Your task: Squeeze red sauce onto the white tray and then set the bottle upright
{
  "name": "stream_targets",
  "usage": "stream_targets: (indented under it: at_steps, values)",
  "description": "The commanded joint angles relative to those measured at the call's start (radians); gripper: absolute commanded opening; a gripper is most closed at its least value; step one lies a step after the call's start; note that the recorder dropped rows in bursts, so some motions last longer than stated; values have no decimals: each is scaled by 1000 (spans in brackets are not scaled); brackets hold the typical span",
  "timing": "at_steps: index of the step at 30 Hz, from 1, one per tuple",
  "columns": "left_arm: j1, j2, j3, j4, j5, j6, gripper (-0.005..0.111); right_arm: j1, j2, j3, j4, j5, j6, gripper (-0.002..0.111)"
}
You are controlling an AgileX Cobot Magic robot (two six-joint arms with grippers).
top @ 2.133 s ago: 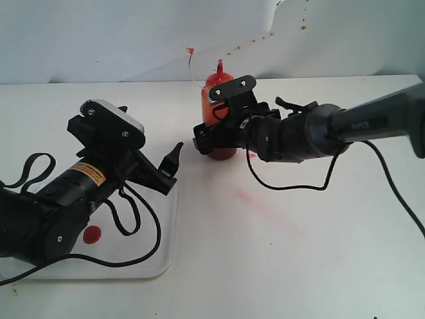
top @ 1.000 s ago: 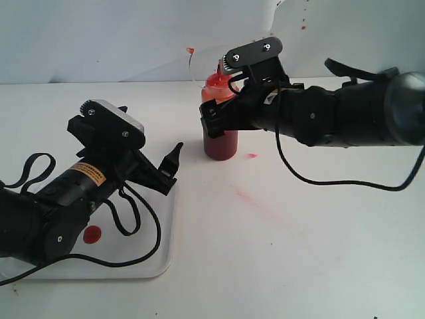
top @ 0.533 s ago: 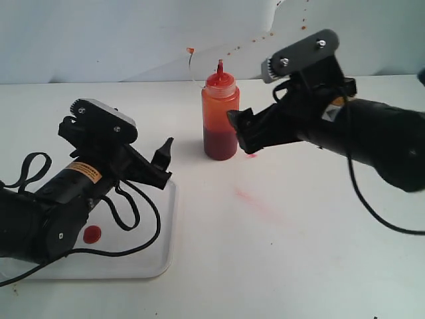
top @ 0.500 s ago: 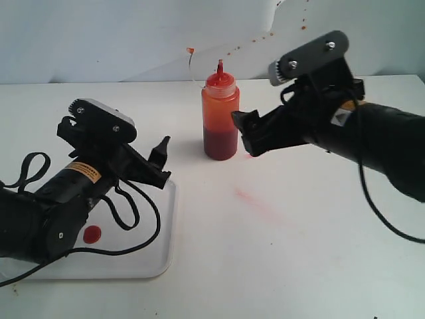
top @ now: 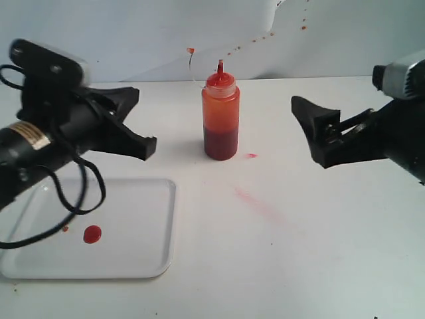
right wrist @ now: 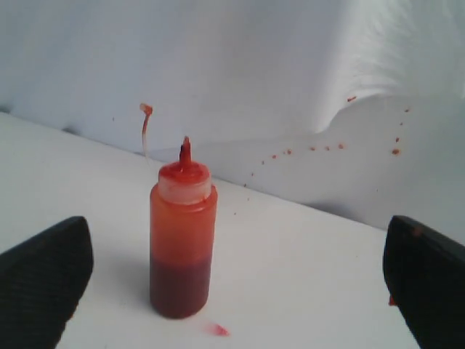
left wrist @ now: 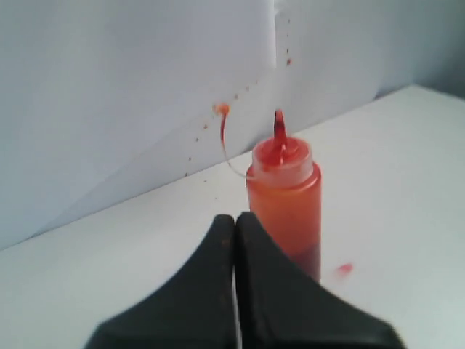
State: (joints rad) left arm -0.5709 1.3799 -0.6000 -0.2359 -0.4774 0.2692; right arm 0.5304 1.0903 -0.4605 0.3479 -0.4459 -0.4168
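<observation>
The bottle (top: 220, 113) stands upright on the table, orange-tinted, with dark sauce in its lower part and its red nozzle pointing up; it also shows as the bottle (left wrist: 285, 200) and the bottle (right wrist: 182, 240). Nothing touches it. My left gripper (top: 143, 136) hangs to its left, above the table, its fingers (left wrist: 235, 222) pressed together and empty. My right gripper (top: 309, 123) is off to the bottle's right, held wide open (right wrist: 240, 240) and aimed at it. The white tray (top: 169, 219) lies front left with a round blob of red sauce (top: 92, 234) on it.
A faint pinkish smear (top: 255, 203) and a small red dash (top: 252, 155) mark the table right of the bottle. Red specks (top: 265, 36) dot the white backdrop behind. The bottle's tethered cap (top: 190, 50) hangs on a thin strand.
My right gripper let go of the bottle and drew back to the right. My left arm lifted off the tray and pulled back left. The bottle stays standing in place.
</observation>
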Motion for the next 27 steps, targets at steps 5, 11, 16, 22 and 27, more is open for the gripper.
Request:
stream_targets:
  at_steps: [5,11,16,22,27]
  values:
    - [2,-323,82,33,31,-206,0,-4,-42,6,3,-83,10,105]
    - [2,-491,135,67,94,-218,0,-4,-40,6,4,-88,10,105]
    - [2,-590,148,67,182,-218,0,-4,-40,6,4,-88,10,105]
    - [2,-668,148,67,215,-218,0,-4,-40,6,4,-88,10,105]
    - [2,-712,148,67,215,-209,0,-4,-40,6,4,-89,10,105]
